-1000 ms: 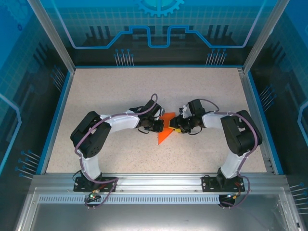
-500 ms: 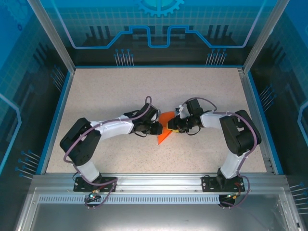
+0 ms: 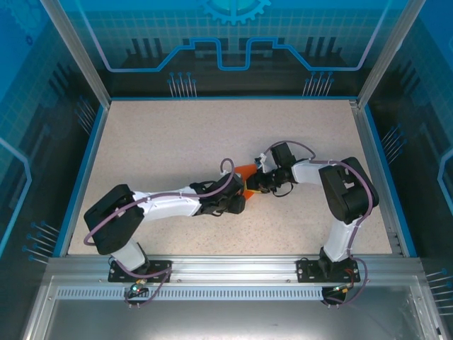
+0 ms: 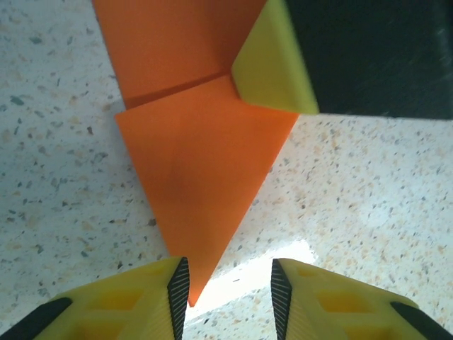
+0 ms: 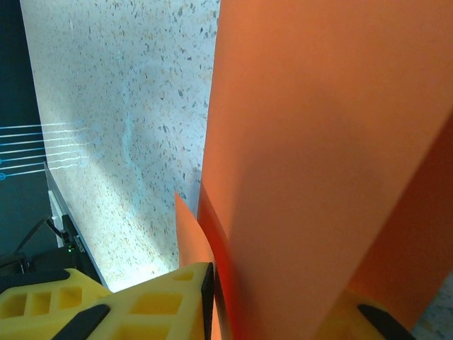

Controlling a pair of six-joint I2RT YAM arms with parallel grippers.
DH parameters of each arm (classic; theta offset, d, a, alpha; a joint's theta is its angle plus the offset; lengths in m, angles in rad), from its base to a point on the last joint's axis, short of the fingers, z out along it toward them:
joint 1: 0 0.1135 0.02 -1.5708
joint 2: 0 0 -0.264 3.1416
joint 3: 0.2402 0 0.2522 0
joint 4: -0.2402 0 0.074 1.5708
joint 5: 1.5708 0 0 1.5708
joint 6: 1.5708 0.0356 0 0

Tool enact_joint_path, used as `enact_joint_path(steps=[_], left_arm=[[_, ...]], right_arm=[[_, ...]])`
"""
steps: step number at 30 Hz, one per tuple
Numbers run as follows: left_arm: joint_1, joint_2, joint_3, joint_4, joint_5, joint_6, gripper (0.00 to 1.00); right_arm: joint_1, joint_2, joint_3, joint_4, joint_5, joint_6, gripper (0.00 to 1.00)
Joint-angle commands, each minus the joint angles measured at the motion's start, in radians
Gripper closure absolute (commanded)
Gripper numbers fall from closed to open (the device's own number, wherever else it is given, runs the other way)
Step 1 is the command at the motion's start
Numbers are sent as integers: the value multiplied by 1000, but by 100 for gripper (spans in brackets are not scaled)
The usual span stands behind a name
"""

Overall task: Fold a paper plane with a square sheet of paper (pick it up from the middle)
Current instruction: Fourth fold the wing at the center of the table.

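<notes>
One orange paper, folded to a sharp point with a crease, lies flat mid-table. Left gripper has its jaws apart, with the tip just beside one finger. Right gripper has a raised flap between its fingers; whether it pinches is unclear.

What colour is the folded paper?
The paper is plain bright orange, clearest in the left wrist view.

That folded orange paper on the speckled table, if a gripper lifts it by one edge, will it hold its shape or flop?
Probably light and floppy: the folded orange paper is thin, its layers gaping in the right wrist view. The visible crease likely stiffens it somewhat. Pushed, its flat pointed tip may just slide over the smooth speckled table.
</notes>
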Motion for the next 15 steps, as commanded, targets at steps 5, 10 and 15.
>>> enact_joint_path(steps=[5,10,15], left_arm=[[-35,15,-31,99,-103,-39,60],[-52,40,-35,112,-141,-60,59],[-63,58,-18,103,-148,-56,58]], right_arm=[[-11,4,11,-32,-36,-14,76],[-19,-22,10,-42,-27,-14,76],[-31,-17,15,-58,-28,-17,76]])
